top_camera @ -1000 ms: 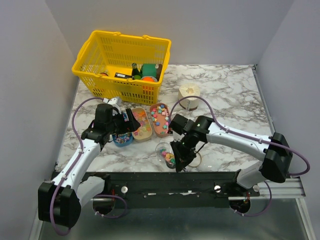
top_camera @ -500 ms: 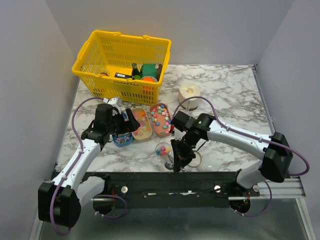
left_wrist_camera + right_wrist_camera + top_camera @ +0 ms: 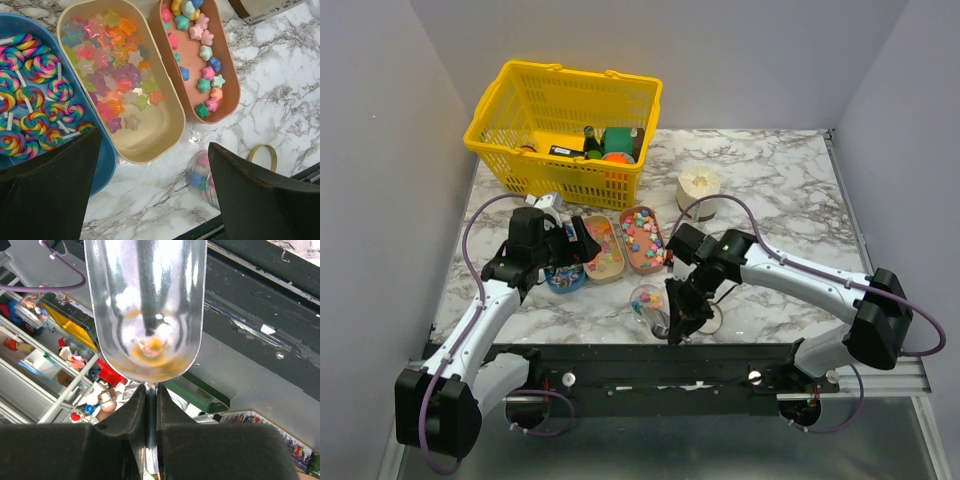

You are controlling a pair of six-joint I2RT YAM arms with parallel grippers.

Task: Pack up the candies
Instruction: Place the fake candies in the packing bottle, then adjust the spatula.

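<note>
The candies are small coloured stars: several in the beige tray (image 3: pixel 112 65) and several in the salmon tray (image 3: pixel 202 60), both also in the top view (image 3: pixel 604 250) (image 3: pixel 640 240). A clear jar (image 3: pixel 645 299) with a few candies in it sits near the front edge and also shows in the left wrist view (image 3: pixel 200 172). My left gripper (image 3: pixel 575 245) is open and empty above the trays (image 3: pixel 154 142). My right gripper (image 3: pixel 678 315) is right of the jar. It is shut on the handle of a shiny metal scoop (image 3: pixel 145 305), whose bowl is empty (image 3: pixel 151 395).
A blue tray of swirl lollipops (image 3: pixel 30 95) lies left of the beige tray. A gold lid ring (image 3: pixel 712 320) lies by the right gripper. A yellow basket (image 3: pixel 560 120) with goods stands at the back left. A pale round roll (image 3: pixel 698 188) stands behind the trays.
My right arm has shifted a little to the right beside the jar, still holding the scoop. The left arm has not moved.
</note>
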